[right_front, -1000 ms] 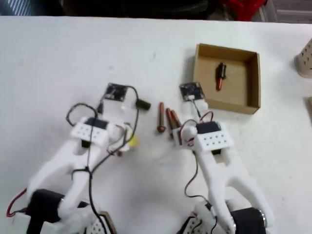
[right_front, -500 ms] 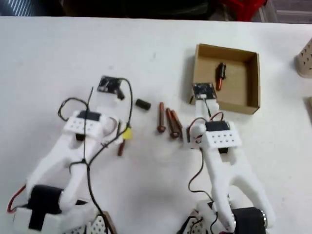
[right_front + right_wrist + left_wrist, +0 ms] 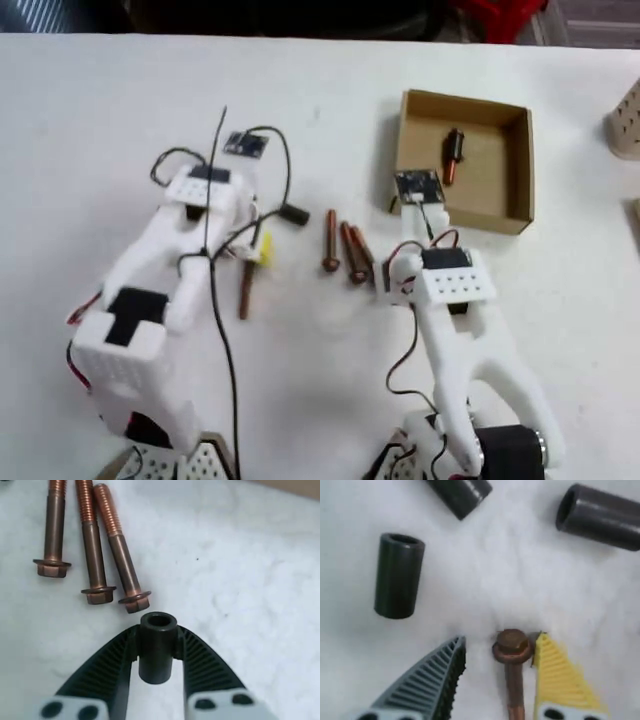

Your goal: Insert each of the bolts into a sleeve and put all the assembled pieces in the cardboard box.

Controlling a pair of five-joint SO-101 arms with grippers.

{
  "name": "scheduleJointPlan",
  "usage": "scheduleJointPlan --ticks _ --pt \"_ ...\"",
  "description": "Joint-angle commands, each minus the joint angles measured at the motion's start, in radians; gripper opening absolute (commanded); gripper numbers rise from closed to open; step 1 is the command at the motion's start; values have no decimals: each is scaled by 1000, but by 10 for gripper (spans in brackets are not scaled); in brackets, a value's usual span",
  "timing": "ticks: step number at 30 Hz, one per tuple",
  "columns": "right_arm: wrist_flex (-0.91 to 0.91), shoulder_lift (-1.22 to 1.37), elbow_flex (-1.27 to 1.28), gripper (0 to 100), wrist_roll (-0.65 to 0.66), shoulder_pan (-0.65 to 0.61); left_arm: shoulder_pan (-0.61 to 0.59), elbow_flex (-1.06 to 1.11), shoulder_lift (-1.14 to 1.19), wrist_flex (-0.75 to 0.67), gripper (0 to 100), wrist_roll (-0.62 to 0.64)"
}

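A copper bolt (image 3: 512,647) lies on the white table between the fingers of my open left gripper (image 3: 501,639), its head against the yellow finger (image 3: 560,680) and apart from the grey one. Three black sleeves (image 3: 399,575) (image 3: 460,492) (image 3: 600,515) lie beyond it. In the high view this bolt (image 3: 245,290) runs back under the left gripper (image 3: 258,250), with one sleeve (image 3: 292,213) beside it. My right gripper (image 3: 157,630) is shut on an upright black sleeve (image 3: 156,655), just short of three loose bolts (image 3: 90,545) (image 3: 345,245). The cardboard box (image 3: 465,105) holds one assembled piece (image 3: 452,155).
A beige perforated block (image 3: 628,125) stands at the right edge of the table. The left arm's black cables (image 3: 215,250) loop over its wrist and trail toward the front edge. The right gripper (image 3: 385,272) sits just in front of the box's near left corner.
The left arm has swung and stretched toward the far side, while the bolt under it stayed in place. The right arm shifted a little to the right, then held still with its sleeve.
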Motion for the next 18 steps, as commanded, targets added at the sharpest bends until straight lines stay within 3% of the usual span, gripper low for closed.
scheduleJointPlan --ticks 1,6,11,18 --pt "-19 -4 -18 21 20 10 25 -54 4 18 188 -77" --pt "-19 -4 -18 21 20 10 59 -8 -10 18 187 -91" --pt "-19 -4 -18 21 40 8 12 20 -93 11 189 -98" --pt "-19 -4 -18 21 51 8 5 164 -206 -63 277 -71"
